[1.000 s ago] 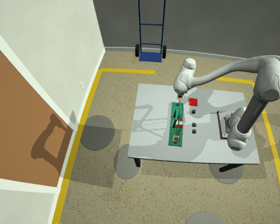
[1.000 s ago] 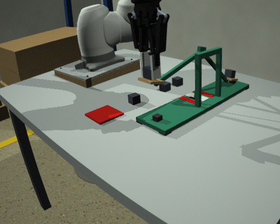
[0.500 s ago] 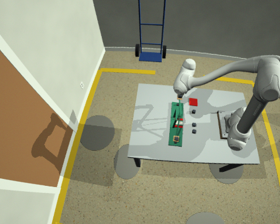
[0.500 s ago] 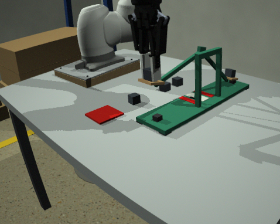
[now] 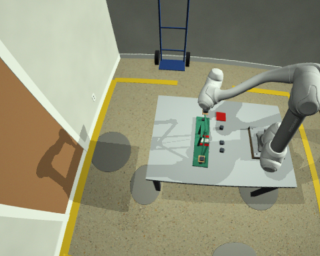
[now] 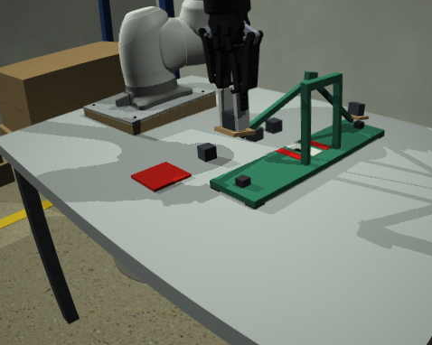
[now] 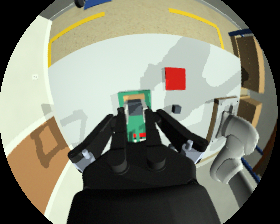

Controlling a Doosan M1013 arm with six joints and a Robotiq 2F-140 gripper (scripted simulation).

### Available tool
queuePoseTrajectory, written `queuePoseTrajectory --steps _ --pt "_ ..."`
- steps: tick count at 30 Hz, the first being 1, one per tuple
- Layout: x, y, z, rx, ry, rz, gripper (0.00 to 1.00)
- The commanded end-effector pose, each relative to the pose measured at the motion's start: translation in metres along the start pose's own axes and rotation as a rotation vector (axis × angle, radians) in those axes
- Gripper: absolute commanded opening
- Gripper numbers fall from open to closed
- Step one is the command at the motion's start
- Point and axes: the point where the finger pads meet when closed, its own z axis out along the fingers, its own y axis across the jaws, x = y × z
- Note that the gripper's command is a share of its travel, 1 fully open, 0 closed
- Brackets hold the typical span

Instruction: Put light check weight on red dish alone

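- Pale grey table point(image 5: 177, 173) point(image 6: 302, 247) point(image 7: 100, 65) stands on a speckled floor marked with yellow tape; shadows of the arm and balance cross its top.
- Blue hand truck point(image 5: 173, 27) by the dark wall, top centre of the top view; cardboard boxes point(image 6: 71, 71) at the left of the exterior view.
- Red dish point(image 5: 221, 116) point(image 6: 161, 176) point(image 7: 175, 79) lies flat on the table, left of centre in the exterior view, with no weight on it; the final placing is not yet done.
- Three dark weights point(image 5: 221, 127) point(image 6: 207, 152) point(image 7: 176, 109) sit on the table, apart from the dish.
- Another weight point(image 5: 201, 159) point(image 6: 356, 108) rests on the far pan point(image 6: 360, 117) of the green balance point(image 5: 196, 160) point(image 6: 266, 180) point(image 7: 135, 122), right of the exterior view.
- The gripper point(image 6: 233, 112) point(image 7: 134, 105) appears closed on a fifth weight point(image 6: 229, 119) point(image 7: 135, 107), at the near pan point(image 6: 239, 134) point(image 7: 134, 96), which rides higher than the far one.
- The pointer is too small to read surely. With fingers around one weight, the tilt proves little; finding the fake probably still needs a free reading, then the move to the dish.
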Motion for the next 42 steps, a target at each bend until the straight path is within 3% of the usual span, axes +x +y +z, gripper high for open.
queuePoseTrajectory --steps 1,42 --pt "0.0 0.0 0.001 0.0 0.0 0.0 0.24" --pt "-0.007 0.0 0.028 0.0 0.0 0.0 0.24"
